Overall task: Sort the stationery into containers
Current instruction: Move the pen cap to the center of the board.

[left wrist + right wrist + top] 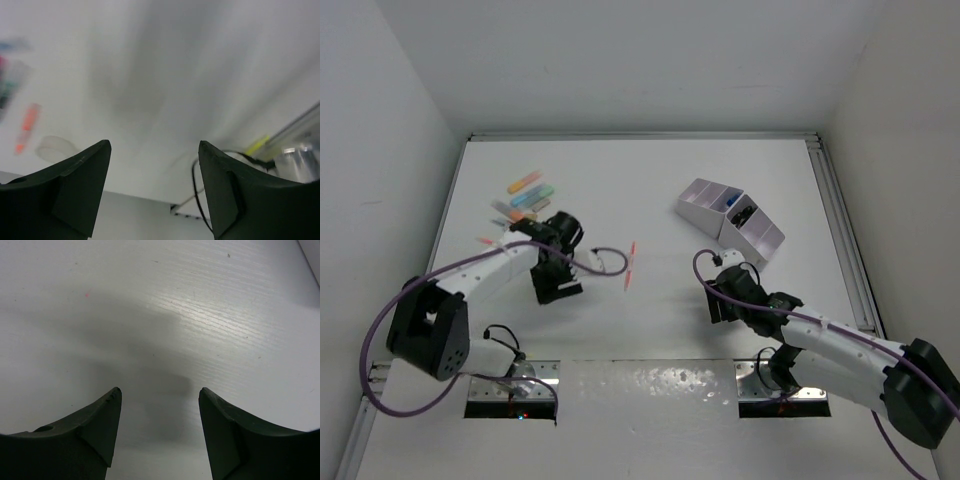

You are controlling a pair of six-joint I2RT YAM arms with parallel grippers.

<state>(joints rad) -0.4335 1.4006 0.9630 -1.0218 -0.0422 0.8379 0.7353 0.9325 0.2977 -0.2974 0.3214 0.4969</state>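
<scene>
Several pastel highlighters point(525, 198) lie in a loose group at the far left of the table. A thin red pen point(630, 265) lies alone near the middle. The white and lilac organiser point(760, 240) stands at the right; a blue-capped piece point(732, 200) and black scissors point(745, 214) are in its compartments. My left gripper point(557, 290) hangs between the highlighters and the pen, open and empty point(155, 145). A blurred orange marker point(27, 127) shows at the left of its wrist view. My right gripper point(718, 305) is open and empty point(160, 390) over bare table, in front of the organiser.
White walls close in the table on the left, far and right sides, with a metal rail point(840, 220) along the right edge. A purple cable loop point(605, 262) hangs by the left wrist near the red pen. Mount plates point(515, 385) sit at the near edge.
</scene>
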